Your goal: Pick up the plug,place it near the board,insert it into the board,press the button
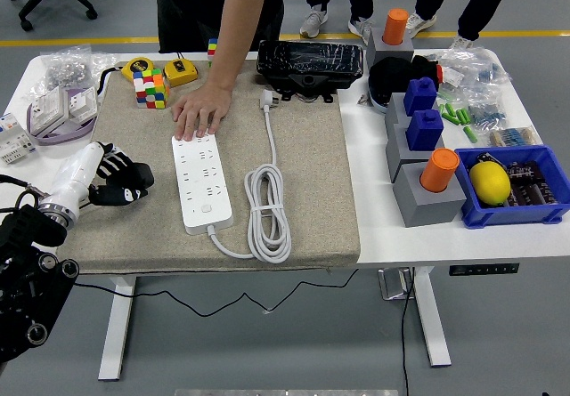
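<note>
A white power strip (202, 181) lies on the beige mat (312, 182), long axis toward me. Its white cord is coiled (267, 209) to the strip's right and runs up to the white plug (266, 101) lying near the mat's far edge. A person's hand (200, 111) presses flat on the strip's far end. My left hand (120, 181), black fingers loosely curled and holding nothing, is down at the mat's left edge, well left of the strip. My right hand is out of view.
A Rubik's cube (150, 88) and yellow tape measure (138, 66) sit at the mat's far left. A black wrapped box (309, 61) stands behind the plug. Grey and blue blocks with orange cylinders (427, 147) and a blue bin with a lemon (490, 182) fill the right side.
</note>
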`<act>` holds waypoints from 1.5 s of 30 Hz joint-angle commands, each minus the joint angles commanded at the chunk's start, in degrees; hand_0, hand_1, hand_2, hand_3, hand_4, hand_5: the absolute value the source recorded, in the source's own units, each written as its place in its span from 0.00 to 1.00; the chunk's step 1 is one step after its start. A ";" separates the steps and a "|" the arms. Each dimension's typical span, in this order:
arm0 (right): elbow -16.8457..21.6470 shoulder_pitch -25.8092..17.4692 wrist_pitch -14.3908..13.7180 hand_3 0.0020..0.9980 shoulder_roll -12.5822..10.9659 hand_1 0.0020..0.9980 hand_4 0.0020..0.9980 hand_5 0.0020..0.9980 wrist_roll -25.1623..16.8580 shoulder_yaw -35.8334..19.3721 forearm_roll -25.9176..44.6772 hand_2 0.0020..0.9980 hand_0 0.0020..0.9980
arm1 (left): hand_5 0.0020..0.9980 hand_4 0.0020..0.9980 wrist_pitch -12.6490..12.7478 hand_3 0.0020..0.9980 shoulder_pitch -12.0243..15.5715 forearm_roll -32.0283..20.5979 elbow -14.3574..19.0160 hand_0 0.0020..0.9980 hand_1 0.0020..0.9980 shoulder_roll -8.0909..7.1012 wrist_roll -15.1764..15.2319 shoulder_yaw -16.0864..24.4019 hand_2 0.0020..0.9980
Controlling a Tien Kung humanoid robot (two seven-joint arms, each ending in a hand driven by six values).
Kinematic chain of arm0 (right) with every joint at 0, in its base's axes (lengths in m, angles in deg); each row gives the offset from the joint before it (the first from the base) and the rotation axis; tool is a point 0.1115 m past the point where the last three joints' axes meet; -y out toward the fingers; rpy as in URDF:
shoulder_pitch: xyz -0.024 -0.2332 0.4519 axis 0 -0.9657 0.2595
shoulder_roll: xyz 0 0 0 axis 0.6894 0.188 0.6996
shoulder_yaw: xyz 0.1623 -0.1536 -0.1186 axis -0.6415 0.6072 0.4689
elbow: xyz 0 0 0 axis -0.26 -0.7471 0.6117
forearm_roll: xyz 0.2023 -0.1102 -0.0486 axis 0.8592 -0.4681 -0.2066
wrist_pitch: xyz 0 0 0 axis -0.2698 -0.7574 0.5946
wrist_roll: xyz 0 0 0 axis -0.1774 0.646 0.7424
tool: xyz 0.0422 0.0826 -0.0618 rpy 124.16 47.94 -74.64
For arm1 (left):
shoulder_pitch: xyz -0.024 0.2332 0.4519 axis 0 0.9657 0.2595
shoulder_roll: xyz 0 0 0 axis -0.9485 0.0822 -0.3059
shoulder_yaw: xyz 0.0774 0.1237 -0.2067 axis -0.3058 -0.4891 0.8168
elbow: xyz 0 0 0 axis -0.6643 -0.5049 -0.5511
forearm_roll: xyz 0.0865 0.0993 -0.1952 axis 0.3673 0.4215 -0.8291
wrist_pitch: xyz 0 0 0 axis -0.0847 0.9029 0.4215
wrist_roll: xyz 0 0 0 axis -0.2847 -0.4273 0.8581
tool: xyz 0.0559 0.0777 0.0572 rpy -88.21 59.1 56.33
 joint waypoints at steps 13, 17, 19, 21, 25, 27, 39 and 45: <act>0.00 0.32 0.02 0.76 0.03 0.73 1.00 1.00 -0.13 -0.31 -0.02 0.72 0.81 | 0.00 0.66 -3.39 0.50 -0.37 -6.27 7.59 0.19 0.16 -1.51 -0.90 -1.77 0.24; 0.00 0.48 -0.01 0.77 0.08 0.73 1.00 1.00 -0.13 -0.44 -0.03 0.72 0.81 | 0.00 0.67 -7.25 0.48 -1.73 -10.74 9.19 0.19 0.08 -2.83 -1.16 -3.61 0.20; 0.00 0.48 0.02 0.77 0.13 0.73 1.00 1.00 -0.14 -0.45 0.00 0.72 0.81 | 0.00 0.67 -8.81 0.48 -2.78 -12.64 9.12 0.19 0.08 -3.70 -1.07 -4.78 0.20; 0.00 0.51 0.01 0.76 0.14 0.73 1.00 1.00 -0.13 -0.50 -0.03 0.72 0.81 | 0.00 0.67 -10.07 0.48 -3.98 -14.62 8.66 0.19 0.08 -4.70 -0.79 -6.11 0.19; 0.00 0.66 -0.03 0.76 -0.02 0.73 1.00 1.00 -0.15 -0.45 0.06 0.72 0.81 | 0.00 0.67 -11.90 0.48 -7.42 -17.85 6.48 0.19 0.08 -7.36 0.12 -9.78 0.19; 0.00 0.75 -0.04 0.76 -0.11 0.73 1.00 1.00 -0.16 -0.40 0.11 0.72 0.81 | 0.00 0.66 -13.06 0.48 -9.16 -18.58 4.98 0.19 0.08 -8.51 0.37 -11.54 0.19; 0.00 1.06 -0.12 0.76 -0.38 0.73 1.00 1.00 0.01 -0.13 0.28 0.72 0.81 | 0.00 0.64 -18.10 0.49 -15.46 -19.30 -1.13 0.22 0.14 -11.35 0.74 -20.49 0.22; 0.00 0.94 -0.16 0.76 -0.59 0.73 1.00 1.00 0.12 0.10 0.29 0.72 0.81 | 0.00 0.63 -16.60 0.49 -17.66 -18.69 -4.43 0.25 0.20 -11.42 1.81 -22.35 0.28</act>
